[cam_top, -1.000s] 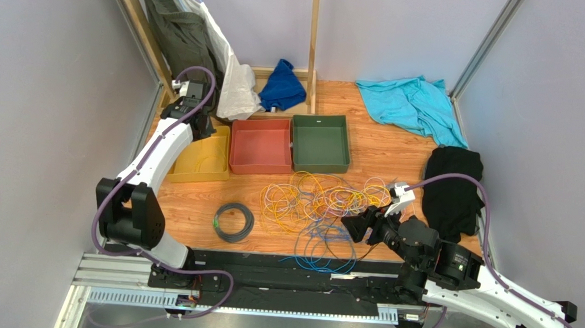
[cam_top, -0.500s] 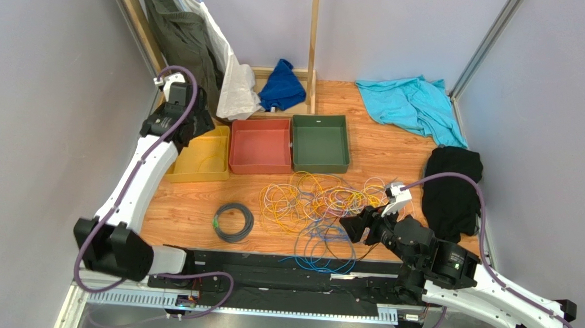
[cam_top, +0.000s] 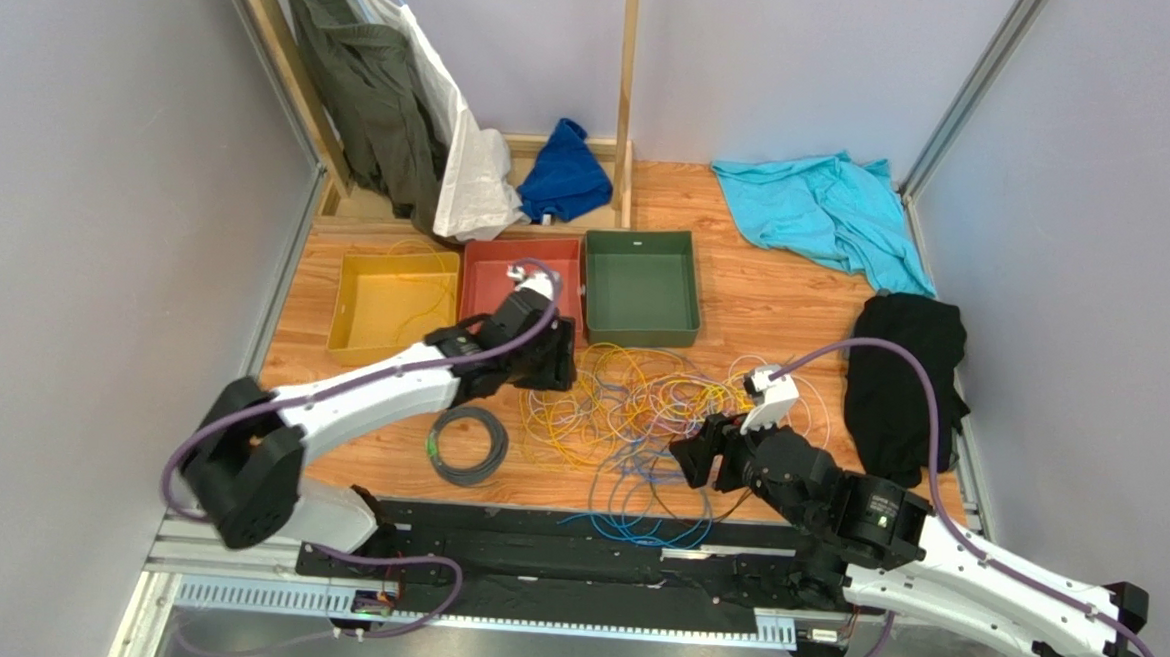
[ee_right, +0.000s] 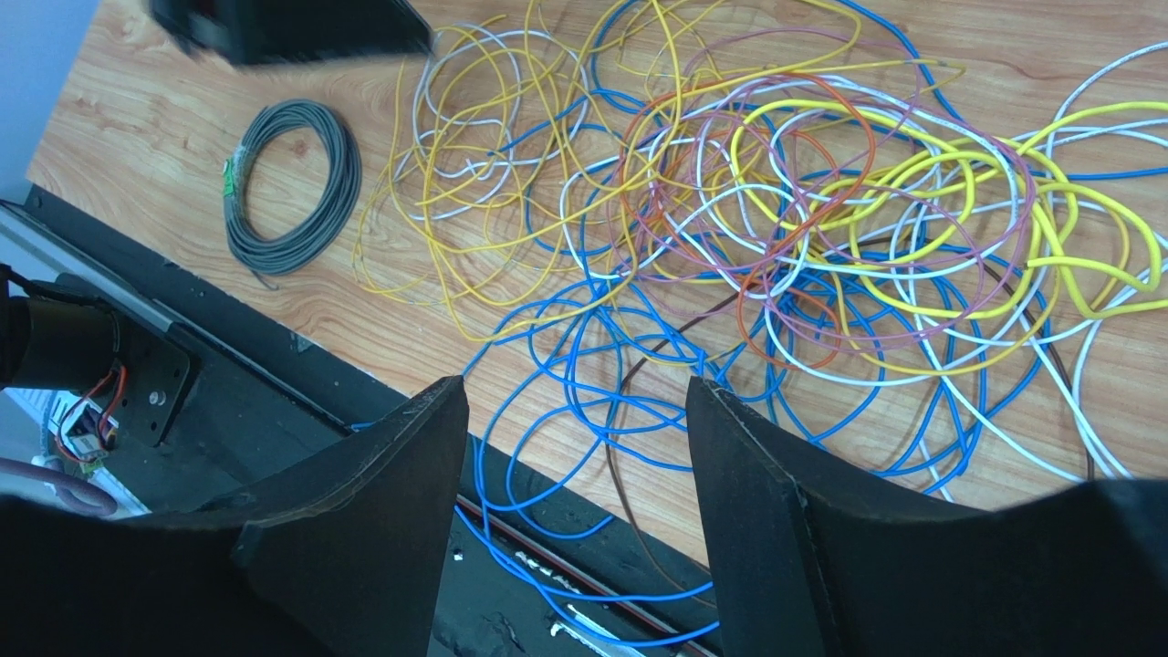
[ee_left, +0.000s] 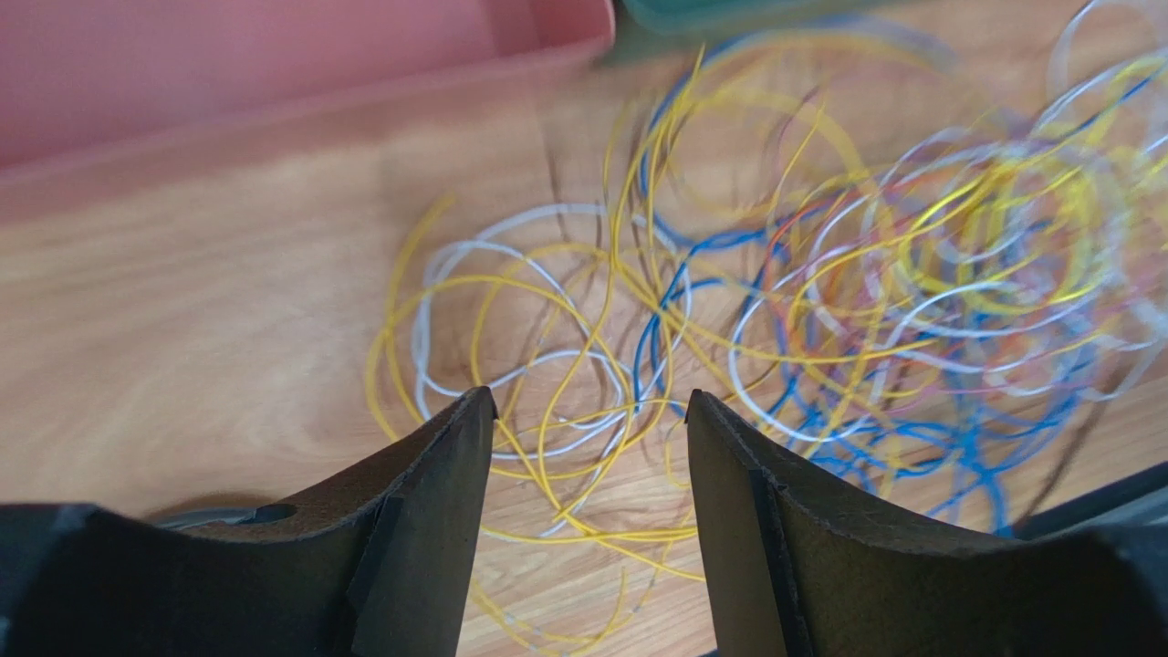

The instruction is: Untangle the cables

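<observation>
Top view: the tangled cables [cam_top: 647,407] lie on the wooden table [cam_top: 765,308], between the left gripper [cam_top: 552,369] and the right gripper [cam_top: 694,458].
Left wrist view: jaws spread, empty; yellow and white loops lie just beyond.
Right wrist view: jaws spread, empty, above blue loops; the black coil [ee_right: 291,185] lies apart.

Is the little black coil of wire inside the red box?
No, the black coil lies flat on the wooden table, outside the red box and apart from it.
</observation>
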You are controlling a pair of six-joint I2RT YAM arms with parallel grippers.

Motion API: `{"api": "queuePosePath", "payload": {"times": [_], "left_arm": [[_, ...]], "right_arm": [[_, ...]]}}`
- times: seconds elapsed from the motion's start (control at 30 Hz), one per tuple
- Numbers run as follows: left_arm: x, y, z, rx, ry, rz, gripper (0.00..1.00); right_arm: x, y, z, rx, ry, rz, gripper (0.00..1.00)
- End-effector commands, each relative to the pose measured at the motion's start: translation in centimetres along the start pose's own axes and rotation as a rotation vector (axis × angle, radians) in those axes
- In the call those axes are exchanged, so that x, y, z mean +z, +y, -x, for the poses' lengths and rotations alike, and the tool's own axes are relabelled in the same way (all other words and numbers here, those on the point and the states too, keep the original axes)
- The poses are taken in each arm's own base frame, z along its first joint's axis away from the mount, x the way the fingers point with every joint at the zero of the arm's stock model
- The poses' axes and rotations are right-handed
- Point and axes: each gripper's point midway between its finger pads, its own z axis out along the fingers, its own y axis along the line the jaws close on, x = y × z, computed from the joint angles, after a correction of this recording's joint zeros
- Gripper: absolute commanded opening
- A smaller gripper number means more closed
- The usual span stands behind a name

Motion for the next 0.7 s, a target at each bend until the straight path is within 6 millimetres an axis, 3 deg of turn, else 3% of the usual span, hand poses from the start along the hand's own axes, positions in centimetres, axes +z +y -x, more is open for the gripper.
{"api": "queuePosePath", "payload": {"times": [0.0,0.03,0.2,0.37,0.43,0.47,0.57,0.6,0.67], "left_arm": [[3.2,-3.8,0.1,-0.014,-0.033,-0.113,0.63],[4.5,-3.8,-0.7,-0.007,-0.005,-0.105,0.63],[7.0,-4.4,-1.3,-0.018,-0.012,-0.098,0.62],[8.8,-2.5,-2.0,-0.048,-0.022,0.006,0.61],[9.3,-2.5,-1.3,-0.056,-0.059,0.009,0.55],[9.4,-2.6,-1.3,-0.058,-0.064,0.01,0.5],[9.6,-2.7,-1.1,-0.061,-0.076,0.004,0.16],[9.5,-2.7,-1.0,-0.063,-0.078,0.001,0.0],[9.2,-2.6,-1.4,-0.061,-0.07,0.0,0.0]], "right_arm": [[-0.2,1.3,1.8,0.054,-0.051,0.032,0.64],[-0.2,1.3,1.7,0.056,-0.049,0.033,0.63],[0.1,1.1,1.3,0.054,-0.032,0.015,0.63],[0.4,1.1,0.9,0.044,-0.017,0.008,0.63],[0.5,1.0,0.6,0.041,-0.009,0.006,0.64],[0.6,1.0,0.5,0.04,-0.006,0.006,0.63],[0.8,0.9,0.3,0.032,0.004,-0.001,0.63],[0.8,0.9,0.3,0.034,0.004,-0.001,0.64],[0.8,0.8,0.2,0.036,0.004,-0.003,0.63]]}}
